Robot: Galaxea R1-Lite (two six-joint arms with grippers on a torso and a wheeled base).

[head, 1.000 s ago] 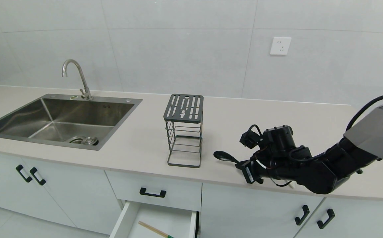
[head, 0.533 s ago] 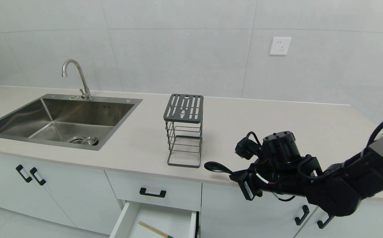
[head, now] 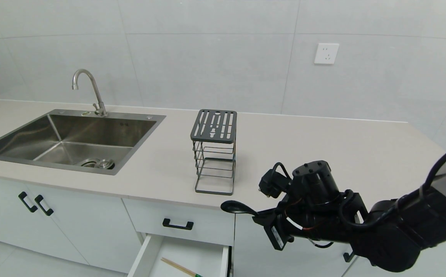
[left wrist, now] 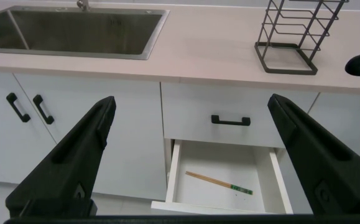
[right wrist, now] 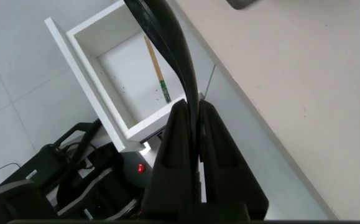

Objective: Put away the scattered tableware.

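Observation:
A black spoon (head: 238, 207) is held level by its handle in my right gripper (head: 266, 217), which is shut on it out over the counter's front edge, above and right of the open drawer (head: 215, 257). In the right wrist view the spoon's handle (right wrist: 167, 43) runs out from between the shut fingers (right wrist: 178, 134) over the drawer (right wrist: 83, 74). A pair of chopsticks (left wrist: 219, 182) lies inside the white drawer (left wrist: 175, 180), also seen as chopsticks (head: 180, 268) in the head view. My left gripper (left wrist: 192, 137) hangs open, low in front of the cabinets, facing the drawer.
A dark wire rack (head: 214, 152) stands on the counter (head: 323, 150) just left of the right arm. A steel sink (head: 26, 132) with a tap (head: 88, 90) is at the left. Cabinet doors with black handles (head: 34, 203) sit below.
My right arm has carried the spoon forward and to the left, from over the counter to beyond its front edge, toward the open drawer.

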